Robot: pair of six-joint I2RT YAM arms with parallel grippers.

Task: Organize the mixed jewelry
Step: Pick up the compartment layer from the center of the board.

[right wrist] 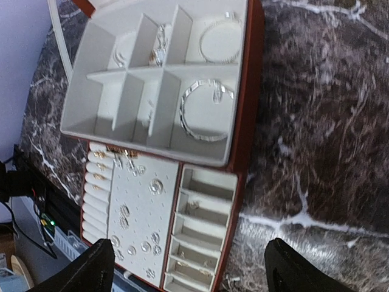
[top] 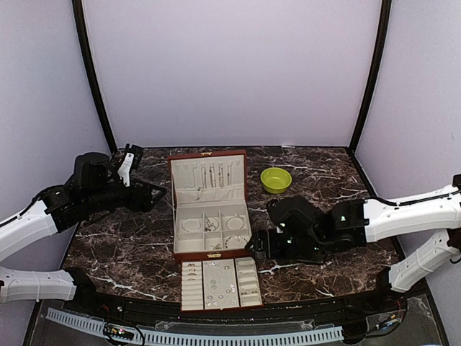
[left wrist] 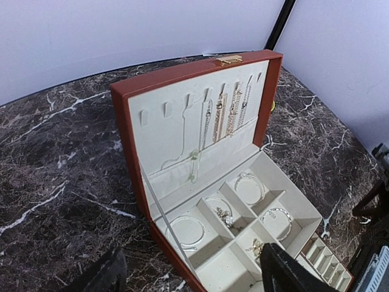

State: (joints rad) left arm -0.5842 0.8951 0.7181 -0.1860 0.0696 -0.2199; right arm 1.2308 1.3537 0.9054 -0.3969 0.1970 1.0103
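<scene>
On the dark veined marble table [top: 130,245], the open reddish-brown, cream-lined box [top: 207,153] and the cream compartment tray [right wrist: 206,210] held the mixed silvery jewelry [right wrist: 156,186]. Both the left gripper [left wrist: 194,271] and the right gripper [right wrist: 194,267] hung spread and empty. We judged the pieces light, slippery and tangle-prone, best pinched across a rim or clasp.

Lab-style robot test booth — plain lilac walls [top: 230,72], black corner posts [top: 92,79], marble-look table [top: 130,245], white cable track [top: 180,337].
</scene>
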